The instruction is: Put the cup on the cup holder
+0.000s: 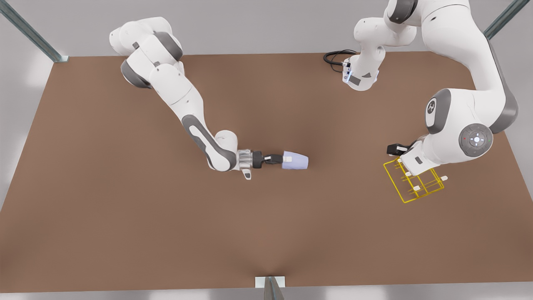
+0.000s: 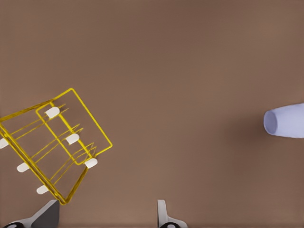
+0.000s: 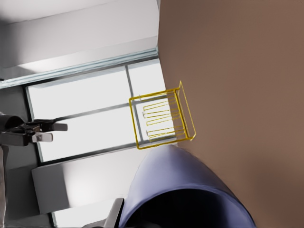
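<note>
Brown and bare, the table (image 1: 125, 229) carries the scene, with grey walls behind. The right gripper (image 1: 278, 158) is seen near the table's middle, its jaws clamped on the cup (image 1: 296, 161) by the wide mouth end, so that the cup is held on its side, base toward the front view's right. The cup is judged light, stiff and smooth; a hold around the tapered wall could slip toward the narrow end, so a firm pinch is advised. Its base is seen from the left wrist. The left gripper (image 2: 107, 213) hangs just above the holder (image 1: 414, 182), its jaws apart, and waits. The holder stands well apart from the cup, at the front view's right; its white-tipped pegs (image 2: 72, 138) carry nothing. The thin wire looks easily nudged.
</note>
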